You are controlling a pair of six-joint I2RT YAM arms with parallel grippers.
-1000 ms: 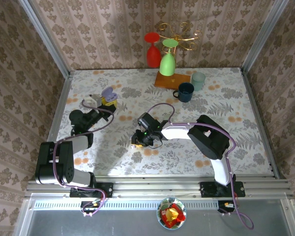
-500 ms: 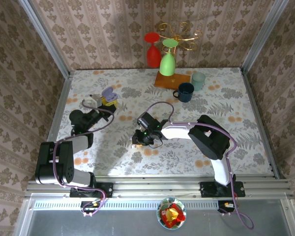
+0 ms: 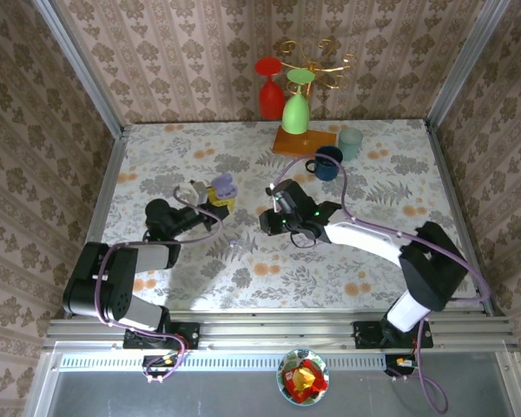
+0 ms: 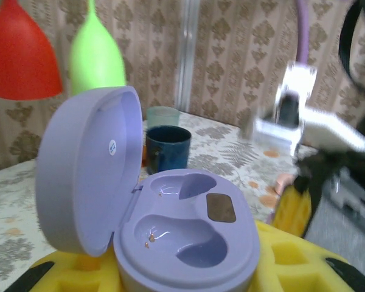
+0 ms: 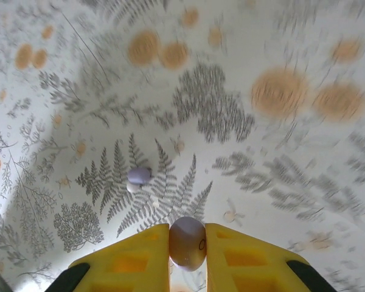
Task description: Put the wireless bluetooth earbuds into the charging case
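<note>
The charging case (image 4: 188,240) is lilac, with its lid (image 4: 85,176) swung open and both wells empty. My left gripper (image 3: 215,198) is shut on it between yellow fingers (image 4: 319,258), left of the table's middle. One lilac earbud (image 5: 187,242) is pinched between the yellow pads (image 5: 140,258) of my right gripper (image 3: 271,217), which hangs above the table just right of the case. A second earbud (image 5: 139,176) lies loose on the fern-patterned tablecloth below. The right gripper appears blurred in the left wrist view, to the right of the case.
At the back of the table stand a dark blue mug (image 3: 327,162), a pale green cup (image 3: 351,142) and a wooden base (image 3: 302,142) with an upturned green glass (image 3: 295,109). A red glass (image 3: 270,91) hangs beside a gold rack (image 3: 326,65).
My right gripper closed on an earbud, lifted off the table and moved back and to the right. My left gripper carried the open case to the right, toward it.
</note>
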